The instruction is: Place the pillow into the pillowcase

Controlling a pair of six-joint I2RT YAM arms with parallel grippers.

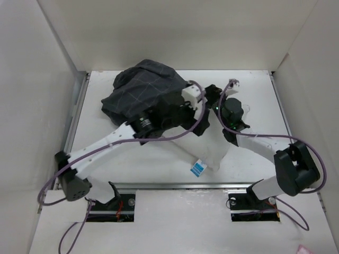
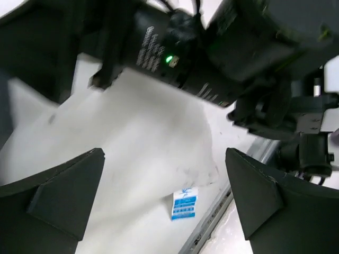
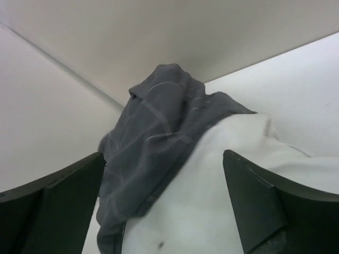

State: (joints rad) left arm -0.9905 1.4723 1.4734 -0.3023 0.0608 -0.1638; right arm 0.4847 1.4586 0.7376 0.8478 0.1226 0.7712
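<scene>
Charcoal pillowcase with pale grid lines, white pillow, seemingly faint-specked, blue-and-white tag

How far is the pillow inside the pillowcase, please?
Partly in: the pillowcase covers the far end of the pillow; its tagged end lies bare.

A white table fills the middle, boxed in by plain pale walls: a far wall, a left wall and a right wall. A metal rail runs along the table's near edge, and a metal strip along its left edge. Nearer lies a white board with a dark left opening and a dark right opening. A small pink scrap sits at the near right corner.
</scene>
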